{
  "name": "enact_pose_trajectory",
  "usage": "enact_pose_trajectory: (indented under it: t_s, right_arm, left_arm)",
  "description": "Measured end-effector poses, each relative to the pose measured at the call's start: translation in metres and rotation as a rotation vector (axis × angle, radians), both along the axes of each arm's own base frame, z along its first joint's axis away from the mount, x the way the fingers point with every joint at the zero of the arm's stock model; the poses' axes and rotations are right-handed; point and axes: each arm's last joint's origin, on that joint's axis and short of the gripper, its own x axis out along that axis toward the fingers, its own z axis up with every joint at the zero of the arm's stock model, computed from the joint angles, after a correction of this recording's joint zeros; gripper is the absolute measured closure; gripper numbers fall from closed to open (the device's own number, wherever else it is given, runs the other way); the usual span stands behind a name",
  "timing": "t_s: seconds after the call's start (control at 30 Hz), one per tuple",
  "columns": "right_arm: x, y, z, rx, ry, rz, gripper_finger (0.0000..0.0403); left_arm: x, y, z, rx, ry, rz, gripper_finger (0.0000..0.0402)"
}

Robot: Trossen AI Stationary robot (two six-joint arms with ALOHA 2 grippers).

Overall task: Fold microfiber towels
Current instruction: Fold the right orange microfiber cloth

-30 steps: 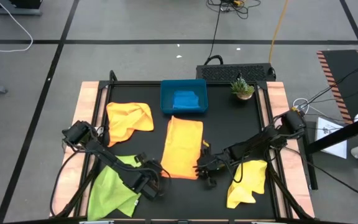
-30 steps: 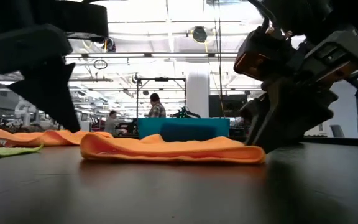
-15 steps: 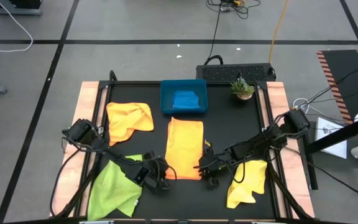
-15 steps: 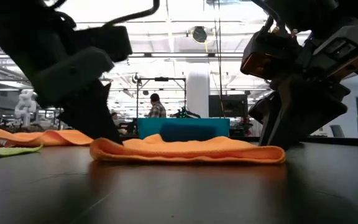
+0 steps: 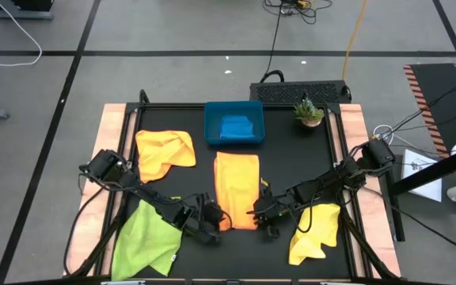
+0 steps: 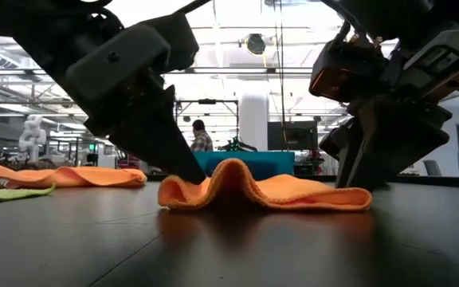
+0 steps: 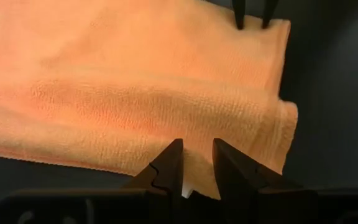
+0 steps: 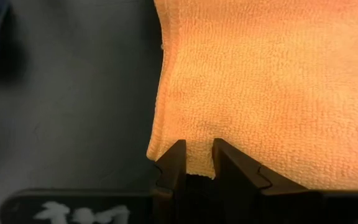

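The near edge of the orange towel (image 5: 236,188) is pinched at one corner by the left gripper (image 5: 216,221), fingers (image 7: 169,165) narrowed onto the cloth, and at the other corner by the right gripper (image 5: 261,215), likewise clamped. Between the two grips, the cloth is bunched into a raised hump. The towel lies just in front of the blue tray (image 5: 212,131), a blue towel (image 5: 236,127) inside.

Tray (image 5: 234,123) behind centre towel (image 5: 236,186); plant (image 5: 309,112) right of tray; towels left (image 5: 163,153), right (image 5: 315,231)
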Motion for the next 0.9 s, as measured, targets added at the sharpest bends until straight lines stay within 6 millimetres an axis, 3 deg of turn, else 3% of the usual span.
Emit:
enact_pose_trajectory:
  t_s: [0.2,0.43,0.57,0.9]
  right_arm:
    - [-0.004,0.0,0.009,0.028,0.0,0.019,0.0331]
    - [-0.011,-0.002,0.035,-0.003,-0.065,0.033,0.0328]
    - [-0.014,0.006,0.043,-0.026,-0.151,0.122,0.0315]
    - [-0.028,0.039,0.023,-0.259,-0.253,0.319,0.0223]
  left_arm:
    - [-0.006,-0.005,0.005,0.023,0.035,-0.022,0.0314]
    - [-0.018,-0.01,0.031,0.039,0.005,-0.051,0.0314]
    - [-0.022,-0.016,0.035,0.056,-0.006,-0.094,0.0314]
    - [-0.025,-0.024,0.031,0.101,0.007,-0.16,0.0314]
